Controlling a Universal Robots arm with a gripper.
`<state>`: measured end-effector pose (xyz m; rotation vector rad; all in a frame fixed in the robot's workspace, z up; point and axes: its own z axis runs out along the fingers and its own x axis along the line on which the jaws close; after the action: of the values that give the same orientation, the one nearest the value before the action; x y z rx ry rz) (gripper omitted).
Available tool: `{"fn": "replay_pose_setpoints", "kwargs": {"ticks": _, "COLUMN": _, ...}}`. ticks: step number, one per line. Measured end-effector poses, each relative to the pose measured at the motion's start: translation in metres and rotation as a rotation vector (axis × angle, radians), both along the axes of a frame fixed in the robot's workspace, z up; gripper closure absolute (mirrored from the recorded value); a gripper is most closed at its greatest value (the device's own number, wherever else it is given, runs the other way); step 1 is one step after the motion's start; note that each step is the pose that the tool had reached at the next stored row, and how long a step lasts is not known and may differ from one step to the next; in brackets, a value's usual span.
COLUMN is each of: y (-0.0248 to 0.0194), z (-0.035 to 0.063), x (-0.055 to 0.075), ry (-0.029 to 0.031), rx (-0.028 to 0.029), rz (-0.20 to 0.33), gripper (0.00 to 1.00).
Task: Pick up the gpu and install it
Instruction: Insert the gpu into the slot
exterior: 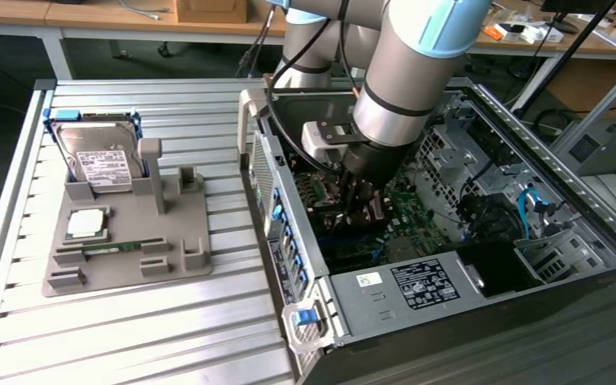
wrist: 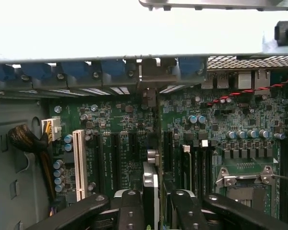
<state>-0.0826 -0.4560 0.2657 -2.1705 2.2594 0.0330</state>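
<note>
My gripper [exterior: 353, 210] is down inside the open computer case [exterior: 565, 184], over the green motherboard [exterior: 410, 212]. In the wrist view the gripper [wrist: 153, 203] is shut on the gpu [wrist: 151, 184], a thin card seen edge-on between the black fingers [wrist: 129, 208]. The card stands upright above the row of dark expansion slots [wrist: 134, 158], and its far end points at the case's rear wall with the blue slot clips [wrist: 110, 69]. Whether the card touches a slot I cannot tell.
On the slatted table at the exterior view's left lies a grey fixture plate [exterior: 180, 265] carrying a silver hard drive [exterior: 99, 160], a square processor [exterior: 86, 223] and a narrow memory stick [exterior: 115, 245]. The power supply [exterior: 426, 285] fills the case's near end. A white slot [wrist: 78, 163] and the processor socket [wrist: 245, 184] flank the card.
</note>
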Motion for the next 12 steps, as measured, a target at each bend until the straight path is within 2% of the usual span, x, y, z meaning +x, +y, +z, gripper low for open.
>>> {"fn": "replay_pose_setpoints", "kwargs": {"ticks": 4, "y": 0.0004, "z": 0.0001, "x": 0.0000, "ry": 0.0001, "rx": -0.0048, "rz": 0.000, "gripper": 0.73}}
{"fn": "replay_pose_setpoints", "kwargs": {"ticks": 12, "y": 0.0006, "z": -0.0001, "x": 0.0001, "ry": 0.0001, "rx": -0.0050, "rz": -0.002, "gripper": 0.73}}
